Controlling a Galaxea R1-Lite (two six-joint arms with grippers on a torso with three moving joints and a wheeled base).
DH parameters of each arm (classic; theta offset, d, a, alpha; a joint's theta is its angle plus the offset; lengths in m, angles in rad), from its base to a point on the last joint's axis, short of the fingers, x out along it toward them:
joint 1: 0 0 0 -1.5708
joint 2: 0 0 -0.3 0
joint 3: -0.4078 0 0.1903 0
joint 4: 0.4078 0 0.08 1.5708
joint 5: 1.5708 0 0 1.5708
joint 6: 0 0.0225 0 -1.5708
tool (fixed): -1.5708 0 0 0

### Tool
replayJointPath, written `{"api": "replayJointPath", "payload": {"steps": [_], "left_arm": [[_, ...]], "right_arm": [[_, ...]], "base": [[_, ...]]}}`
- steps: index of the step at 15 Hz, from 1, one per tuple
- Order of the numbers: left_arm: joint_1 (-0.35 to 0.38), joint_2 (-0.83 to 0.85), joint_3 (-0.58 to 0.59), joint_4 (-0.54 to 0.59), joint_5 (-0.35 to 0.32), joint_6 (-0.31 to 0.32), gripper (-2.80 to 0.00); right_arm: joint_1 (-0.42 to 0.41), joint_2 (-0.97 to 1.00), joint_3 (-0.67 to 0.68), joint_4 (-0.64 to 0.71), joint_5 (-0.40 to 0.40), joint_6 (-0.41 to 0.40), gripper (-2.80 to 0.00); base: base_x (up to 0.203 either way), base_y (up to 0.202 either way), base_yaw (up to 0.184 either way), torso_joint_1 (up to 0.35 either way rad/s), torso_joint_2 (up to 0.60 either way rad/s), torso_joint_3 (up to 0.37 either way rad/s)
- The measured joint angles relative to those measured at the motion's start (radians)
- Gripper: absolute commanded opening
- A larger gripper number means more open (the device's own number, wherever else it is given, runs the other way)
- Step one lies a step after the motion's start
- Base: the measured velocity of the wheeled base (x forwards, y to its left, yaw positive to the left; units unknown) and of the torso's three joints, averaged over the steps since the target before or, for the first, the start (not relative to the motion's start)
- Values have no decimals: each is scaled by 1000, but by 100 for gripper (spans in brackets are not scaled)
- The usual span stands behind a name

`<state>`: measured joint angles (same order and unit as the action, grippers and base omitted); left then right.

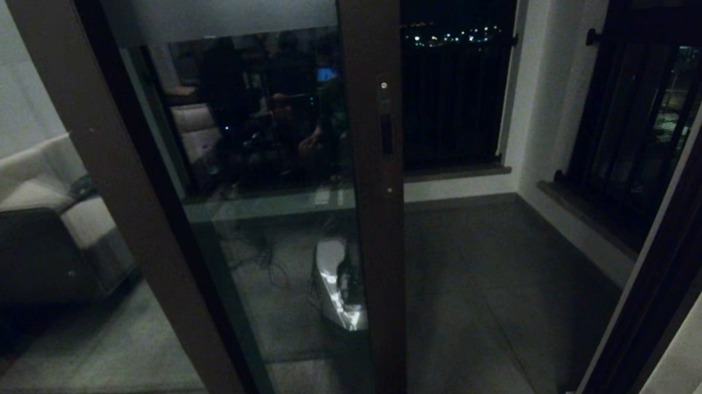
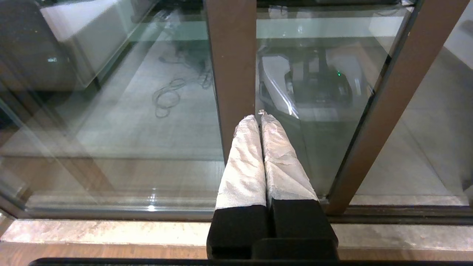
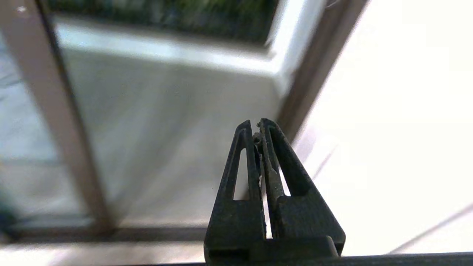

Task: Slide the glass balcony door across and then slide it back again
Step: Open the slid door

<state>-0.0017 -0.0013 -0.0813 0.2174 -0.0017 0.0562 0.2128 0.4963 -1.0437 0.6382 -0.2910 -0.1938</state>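
Note:
The glass balcony door (image 1: 271, 166) stands partly slid to the left, with a frosted band across its top. Its dark brown edge stile (image 1: 391, 251) carries a narrow handle slot (image 1: 387, 135). Neither gripper shows in the head view. In the left wrist view my left gripper (image 2: 260, 116), its fingers wrapped in white, is shut on nothing and points low at a brown stile (image 2: 231, 74) near the floor track; the door's edge stile (image 2: 391, 103) lies off to one side. My right gripper (image 3: 255, 123) is shut and empty, facing the open gap beside the door's stile (image 3: 55, 111).
A fixed brown-framed pane (image 1: 38, 220) on the left shows a sofa. The balcony floor (image 1: 482, 287) lies beyond the gap. A black-framed barred window (image 1: 641, 130) and the dark door jamb (image 1: 685, 255) are on the right. The floor track (image 2: 369, 216) runs below.

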Motion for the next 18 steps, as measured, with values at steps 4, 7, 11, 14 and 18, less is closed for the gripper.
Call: {"api": "replayJointPath", "payload": {"steps": [4, 7, 11, 14, 18], "left_arm": [[0, 0, 0, 0, 0, 0, -280], [0, 0, 0, 0, 0, -1, -280], [0, 0, 0, 0, 0, -1, -280], [0, 0, 0, -1, 0, -1, -280], [0, 0, 0, -1, 0, -1, -280]], "right_arm": [[-164, -262, 57, 91, 141, -96, -280], [-201, -427, 158, 215, 263, -26, -280], [-214, -489, 486, 88, 397, 93, -280], [-215, -496, 816, -222, 371, 79, -280], [-216, -497, 1007, -613, 321, 100, -280]], "base": [[0, 0, 0, 0, 0, 0], [0, 0, 0, 0, 0, 0], [0, 0, 0, 0, 0, 0], [0, 0, 0, 0, 0, 0], [0, 0, 0, 0, 0, 0]]}}
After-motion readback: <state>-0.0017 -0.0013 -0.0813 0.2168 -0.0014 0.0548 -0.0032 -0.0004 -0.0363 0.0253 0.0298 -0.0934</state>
